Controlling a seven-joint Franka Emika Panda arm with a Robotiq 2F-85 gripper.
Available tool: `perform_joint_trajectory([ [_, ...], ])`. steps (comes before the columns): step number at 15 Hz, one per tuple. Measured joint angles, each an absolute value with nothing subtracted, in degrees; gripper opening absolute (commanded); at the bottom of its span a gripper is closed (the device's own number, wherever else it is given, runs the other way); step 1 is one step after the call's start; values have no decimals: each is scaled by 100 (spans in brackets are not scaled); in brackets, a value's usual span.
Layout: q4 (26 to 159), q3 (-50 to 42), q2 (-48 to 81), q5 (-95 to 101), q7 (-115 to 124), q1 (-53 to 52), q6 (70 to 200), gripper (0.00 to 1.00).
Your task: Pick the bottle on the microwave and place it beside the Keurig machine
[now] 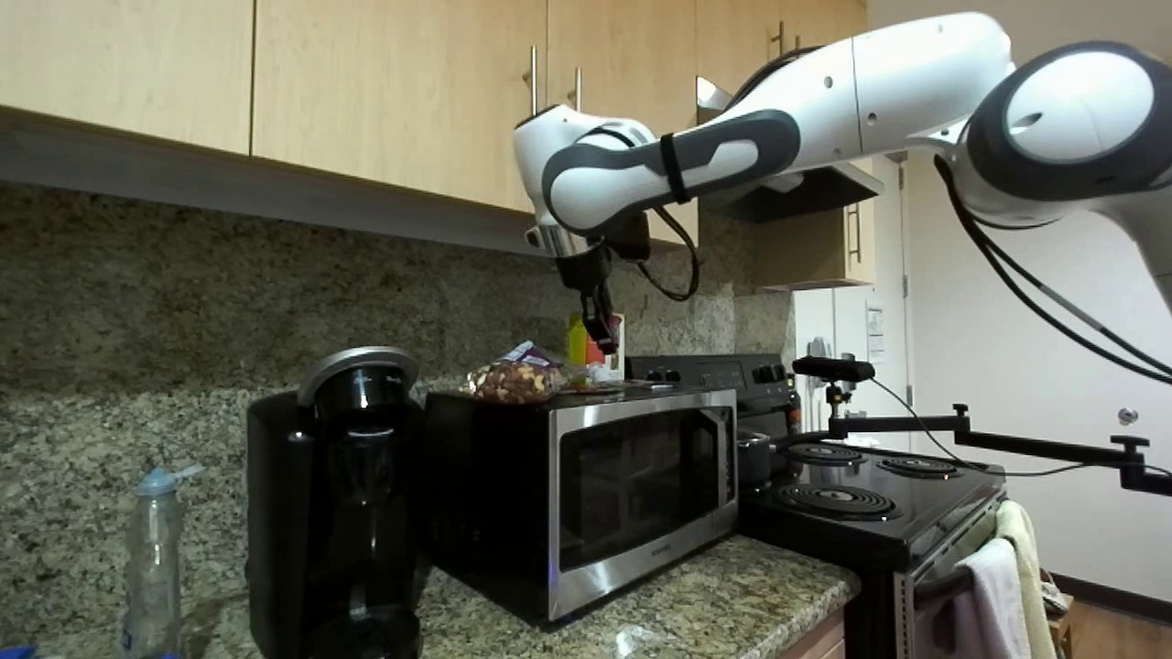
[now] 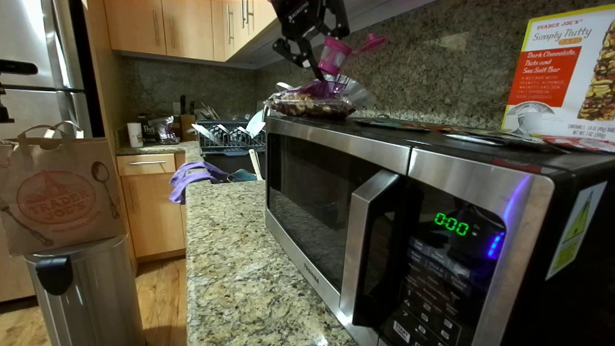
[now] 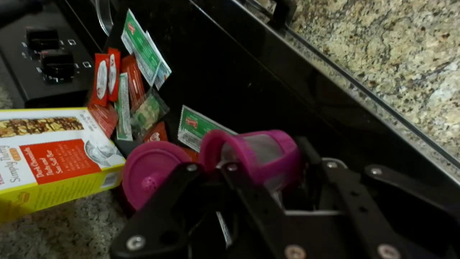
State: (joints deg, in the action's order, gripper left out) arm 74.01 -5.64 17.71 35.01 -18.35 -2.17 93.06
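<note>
The little pink bottle (image 3: 264, 151) is in my pincer (image 2: 331, 57). I am pinching it and holding it up in the air over the microwave (image 1: 641, 485). It looks like a tiny cup with a mesh side, and it is tipped at a slant. Its round pink lid (image 3: 145, 163) is flipped out to the side.

A bag of nuts (image 2: 310, 102) lies on top of the microwave, at the end close to the Keurig machine (image 1: 339, 513). In an exterior view the bag shows right under my bottle, but I can't tell if the two touch. Some red packets (image 3: 102, 81) and green packets (image 3: 145, 48) lie on the microwave too, in a messy bunch. Next to them a white and yellow box of nut bars (image 2: 552, 72) stands up straight.

The tall black Keurig machine stands on the stone counter (image 2: 226, 269), just beside the microwave. Past it, away from the microwave, is a tall clear bottle (image 1: 154, 567) with a blue cap. On the microwave's other side is the black stove (image 1: 925, 502), with a pot (image 1: 754, 458) on it. Towels (image 1: 993, 586) hang on its front. Green numbers (image 2: 451, 223) on the microwave say 0:00.
</note>
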Motion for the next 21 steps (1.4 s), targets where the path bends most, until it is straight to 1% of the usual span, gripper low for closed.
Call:
perform_joint_trajectory([
  [1, 7340, -564, 1881, 3640, -1731, -252, 9092, 51],
  [2, 7273, -564, 1997, 3725, -1664, -262, 8895, 53],
  [4, 7144, -565, 2213, 3755, -1653, -244, 8627, 64],
  [9, 6829, -583, 2420, 3749, -1584, -150, 8404, 98],
  [11, 6712, -595, 2431, 3732, -1544, -129, 8306, 100],
  [21, 6384, -573, 2419, 2744, -2223, 299, 8347, 100],
])
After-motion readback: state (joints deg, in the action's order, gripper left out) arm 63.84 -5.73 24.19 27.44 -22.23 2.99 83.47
